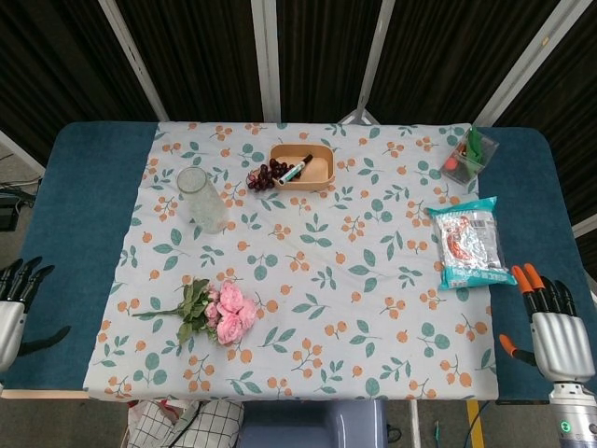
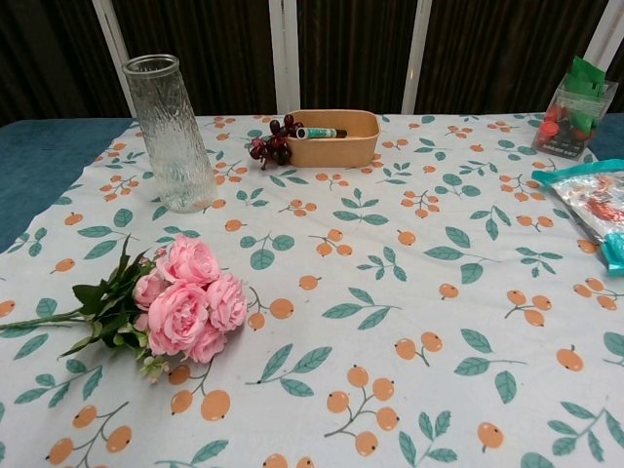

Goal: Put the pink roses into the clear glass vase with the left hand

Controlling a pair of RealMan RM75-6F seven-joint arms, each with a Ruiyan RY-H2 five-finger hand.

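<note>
A bunch of pink roses (image 1: pixel 227 313) (image 2: pixel 185 302) lies on its side on the patterned tablecloth, blooms to the right, green stems pointing left. The clear glass vase (image 1: pixel 201 199) (image 2: pixel 174 133) stands upright behind the roses, empty. My left hand (image 1: pixel 13 308) hovers at the table's left edge, well left of the roses, fingers spread and holding nothing. My right hand (image 1: pixel 554 320) is at the front right corner, fingers apart and empty. Neither hand shows in the chest view.
A tan box (image 1: pixel 302 167) (image 2: pixel 332 137) with a marker stands at the back centre, dark grapes (image 1: pixel 264 175) beside it. A snack packet (image 1: pixel 467 242) lies at the right, and a clear container (image 1: pixel 469 155) of small items sits at the back right.
</note>
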